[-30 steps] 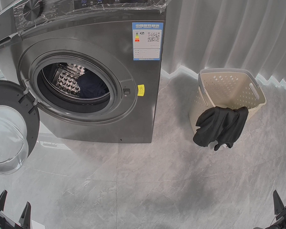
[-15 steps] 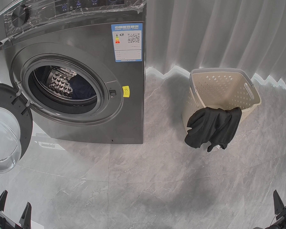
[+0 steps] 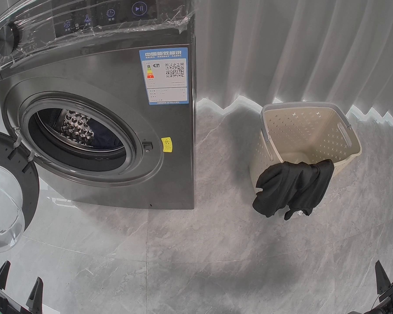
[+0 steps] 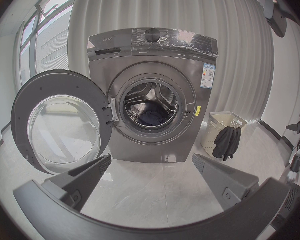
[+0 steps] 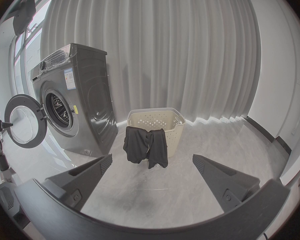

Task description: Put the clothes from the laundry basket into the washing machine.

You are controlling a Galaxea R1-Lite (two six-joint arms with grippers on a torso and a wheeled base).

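Both hands are low and well back from the work, and both are empty. The left hand is spread wide with nothing between its fingers. The right hand is just as wide open, and it looks straight at the target.

That target is the black garment, draped over the near rim of the laundry basket and hanging down its outer wall toward the floor. The basket looks otherwise empty, so we judge this the last piece to move.

We'd take it with the right hand, pinching the thick bunch right on the rim rather than a trailing end. Then we'd lift straight up, so the light basket doesn't tip or drag along.

To the left stands the washing machine. Its door is swung fully open on the left, and the drum is exposed with dark clothing already inside. We'd gather the loose ends before feeding the garment through the opening.

The floor is glossy grey tile, likely slick under the basket. A pleated white curtain closes the room behind, and there's a window off beyond the door.
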